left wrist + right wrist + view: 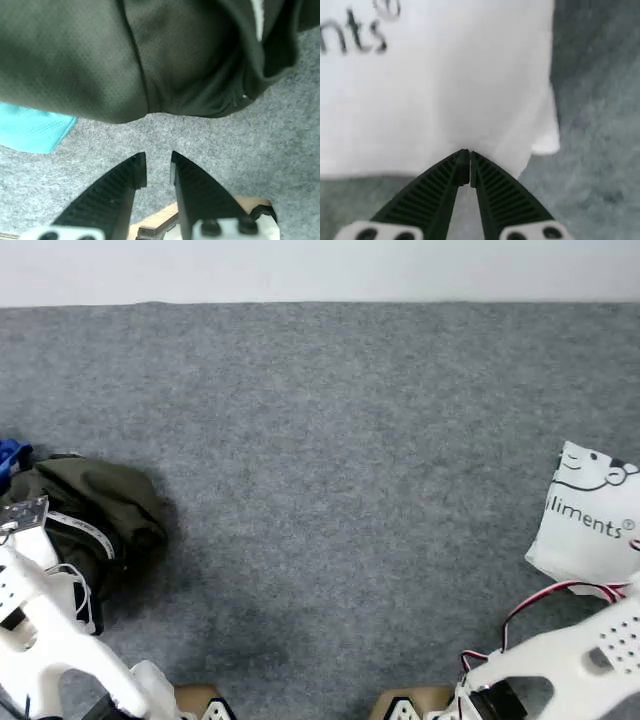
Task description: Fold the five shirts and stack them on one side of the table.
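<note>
On felt (350,440): one olive shirt (105,505), one white (590,530)

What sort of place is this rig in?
Probably a robot lab bench: a grey felt table against a bare wall, left arm and right arm at its near edge, a dark shirt and a white shirt at the sides.

Rough grey felt table cover (350,440), fine-mesh dark olive shirt (100,60), smooth white cloth shirt (445,75)
</note>
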`<act>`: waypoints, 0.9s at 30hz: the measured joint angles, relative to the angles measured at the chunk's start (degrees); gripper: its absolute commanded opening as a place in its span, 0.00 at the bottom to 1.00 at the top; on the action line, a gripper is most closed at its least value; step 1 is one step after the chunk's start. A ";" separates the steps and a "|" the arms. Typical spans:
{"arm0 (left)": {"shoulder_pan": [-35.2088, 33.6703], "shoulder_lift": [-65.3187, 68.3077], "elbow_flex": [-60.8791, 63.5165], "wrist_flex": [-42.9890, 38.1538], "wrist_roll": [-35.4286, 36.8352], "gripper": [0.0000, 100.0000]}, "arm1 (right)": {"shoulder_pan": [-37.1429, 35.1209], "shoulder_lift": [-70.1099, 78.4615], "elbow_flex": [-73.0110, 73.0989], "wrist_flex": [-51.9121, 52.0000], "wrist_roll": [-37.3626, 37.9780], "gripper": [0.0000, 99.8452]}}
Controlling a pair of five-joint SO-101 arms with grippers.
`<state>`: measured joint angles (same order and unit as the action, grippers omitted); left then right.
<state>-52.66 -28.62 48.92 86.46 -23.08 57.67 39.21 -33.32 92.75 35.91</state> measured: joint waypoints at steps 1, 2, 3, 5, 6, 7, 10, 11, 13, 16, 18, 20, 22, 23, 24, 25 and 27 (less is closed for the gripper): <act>0.00 0.00 0.00 0.00 0.00 0.09 | -0.26 -1.67 -0.53 1.32 0.00 0.01; 0.00 0.00 0.00 0.00 0.00 0.09 | -0.70 -3.43 -1.14 2.81 0.00 0.01; 0.00 0.00 0.00 0.00 0.00 0.09 | -1.49 -5.45 -1.49 4.13 0.00 0.01; 0.00 0.00 0.00 0.00 0.00 0.09 | -3.52 -8.97 -1.85 6.77 0.09 0.01; 0.00 0.00 0.00 0.00 0.00 0.09 | -4.57 -10.55 -1.85 7.56 0.09 0.01; 0.00 0.00 -0.18 0.00 0.00 0.09 | -5.54 -11.96 -1.85 7.74 0.09 0.01; 0.00 0.00 -3.08 0.09 0.00 0.09 | -7.38 -15.47 -1.85 7.74 0.09 0.01; 0.00 0.00 -4.48 0.35 0.00 0.09 | -7.47 -16.44 -1.85 7.74 0.09 0.01; 0.00 0.00 -7.47 1.41 -0.18 0.09 | -7.38 -18.29 -1.85 7.74 0.09 0.01; 0.00 0.00 -13.19 3.08 -0.26 0.10 | -7.38 -21.01 -1.49 7.74 -1.05 0.01; 0.00 0.00 -17.14 4.40 -0.26 0.12 | -7.38 -23.56 0.70 7.74 -1.32 0.01; 0.53 0.00 -20.92 6.07 -0.26 0.16 | -7.47 -26.37 4.04 7.74 -1.41 0.01; 2.02 0.00 -24.35 8.09 -0.26 0.21 | -7.56 -29.71 7.74 7.82 -1.49 0.01; 2.90 0.00 -25.85 9.05 -0.26 0.22 | -7.91 -31.56 9.85 7.82 -1.58 0.01; 3.87 0.00 -27.16 9.76 -0.26 0.23 | -8.18 -33.41 11.96 7.82 -1.58 0.01; 5.01 0.00 -28.22 10.02 -0.26 0.24 | -8.62 -35.43 14.33 7.82 -1.58 0.01; 7.56 0.00 -29.10 10.29 -0.26 0.25 | -9.85 -39.47 19.34 7.82 -1.76 0.01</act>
<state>-45.10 -28.62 19.82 96.75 -23.34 47.82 -0.26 -13.98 100.57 34.15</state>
